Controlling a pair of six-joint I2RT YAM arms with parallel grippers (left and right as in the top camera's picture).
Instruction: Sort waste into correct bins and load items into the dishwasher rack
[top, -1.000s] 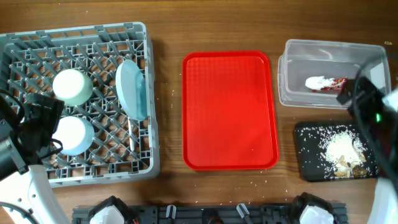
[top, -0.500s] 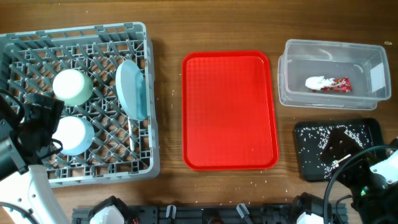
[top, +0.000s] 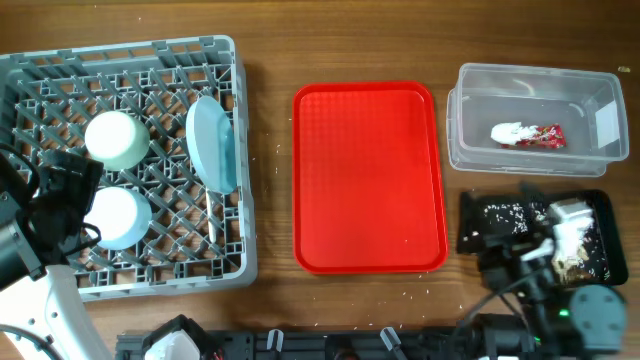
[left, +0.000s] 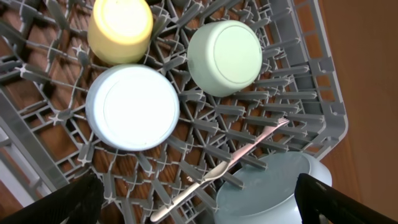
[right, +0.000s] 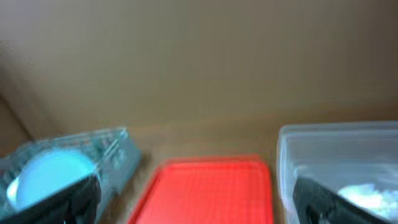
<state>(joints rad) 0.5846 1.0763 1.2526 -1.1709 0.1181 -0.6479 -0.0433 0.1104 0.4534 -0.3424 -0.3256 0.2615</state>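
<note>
Waste: crumpled tissue (top: 509, 132) and red snack wrapper (top: 546, 135) touch each other inside the clear tub (top: 470, 152); rice-like scraps (top: 503, 211) lie on the black tray (top: 468, 226)
Bins: tub at far right of the surface (top: 270, 60), black tray just in front of it
Rack (top: 130, 48): grey crate, left side of surface
Bowls: mint-green bowl (left: 224, 56) and pale blue bowl (left: 132, 106) upside down in the rack, side by side
Cup: yellow cup (left: 121, 28) upside down, just beside both bowls
Plate (top: 212, 140): on edge, right part of rack
Cutlery: white fork (left: 224, 167) flat on the lattice, near the plate
Red tray (top: 368, 175): between rack and tub
Left fingers (left: 62, 202): wide apart, above the rack contents, gripping nothing
Right fingers (right: 65, 202): wide apart, wrist view blurred; arm sits over the black tray
</note>
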